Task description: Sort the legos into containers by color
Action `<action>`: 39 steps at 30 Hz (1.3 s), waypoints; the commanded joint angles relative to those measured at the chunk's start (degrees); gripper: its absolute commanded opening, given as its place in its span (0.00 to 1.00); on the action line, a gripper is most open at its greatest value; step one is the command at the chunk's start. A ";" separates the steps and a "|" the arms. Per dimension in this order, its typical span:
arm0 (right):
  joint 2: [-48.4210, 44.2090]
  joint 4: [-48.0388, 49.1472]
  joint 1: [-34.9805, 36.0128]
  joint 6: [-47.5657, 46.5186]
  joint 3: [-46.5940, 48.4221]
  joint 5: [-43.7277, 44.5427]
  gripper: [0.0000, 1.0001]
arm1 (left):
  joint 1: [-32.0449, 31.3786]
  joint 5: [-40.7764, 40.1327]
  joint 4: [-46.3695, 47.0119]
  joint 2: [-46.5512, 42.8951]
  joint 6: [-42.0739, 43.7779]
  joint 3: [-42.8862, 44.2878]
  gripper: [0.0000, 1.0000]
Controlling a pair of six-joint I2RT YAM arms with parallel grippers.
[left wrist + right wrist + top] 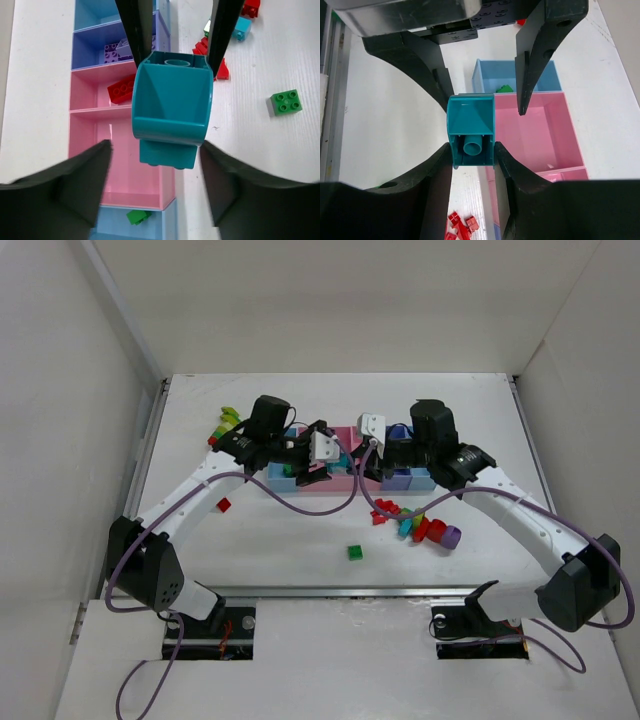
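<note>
Dark fingers of the right hand [472, 149] press both sides of a teal brick [470, 117], clamped so it hangs over the edge of the wide pink tray [535, 135]; the left hand [155, 146] stands spread either side, not touching, probably a pass between arms to reach its tray. Glossy brick, sloped face, hollow tube underneath

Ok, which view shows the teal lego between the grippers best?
Left wrist: the teal lego fills the centre, sloped face clear. Right wrist shows its hollow underside, pinched by the right gripper. Top external barely shows it.
</note>
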 commanded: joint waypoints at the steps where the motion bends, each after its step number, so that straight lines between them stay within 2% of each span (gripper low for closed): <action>1: -0.31 1.20 -0.20 0.01 1.08 -3.13 0.00 | -0.30 2.64 1.17 -0.54 -2.19 1.24 0.61; 8: -0.84 1.20 -0.20 0.53 0.56 -3.13 0.00 | -1.44 3.79 1.17 0.52 -2.73 1.77 0.61; 13: -0.84 1.73 -0.20 1.93 0.56 -2.61 0.00 | -1.96 4.93 1.17 1.04 -3.33 2.82 0.22; 14: -0.84 1.73 -0.20 3.07 0.56 -2.00 0.00 | -1.97 4.93 1.69 1.04 -3.86 2.83 0.00; 16: -0.84 1.73 -0.72 4.92 0.56 1.15 0.00 | -1.97 4.93 1.70 1.04 -5.27 3.35 0.00; 19: -0.84 1.73 -4.75 10.71 -0.13 4.33 0.00 | -1.97 0.20 1.70 1.04 -7.02 2.13 0.00; 23: -1.37 1.73 -15.72 21.16 -1.98 11.51 0.00 | -0.22 -9.46 7.22 2.18 -17.28 -2.17 0.00; 25: -1.89 2.25 -18.47 24.34 -2.60 13.73 0.00 | 0.57 -11.92 7.76 3.41 -19.40 -2.18 0.00; 29: -1.11 2.87 -21.03 32.77 -3.74 26.10 0.00 | 0.58 -14.49 8.55 5.79 -21.70 -0.79 0.00; 30: -0.49 0.78 -21.55 34.27 -3.74 33.62 0.00 | 0.58 -15.28 8.55 6.49 -22.58 -0.25 0.00; 33: 2.75 -2.13 -21.55 37.97 -1.64 40.70 0.00 | 0.58 -15.81 9.79 8.07 -23.20 1.77 0.00; 36: 4.78 -3.46 -21.55 38.77 -1.11 41.95 0.00 | 0.58 -15.81 9.79 9.65 -23.73 4.14 0.00; 39: 3.03 0.40 -21.55 37.54 -3.39 37.40 0.00 | 0.58 -14.76 9.26 11.06 -24.26 5.46 0.00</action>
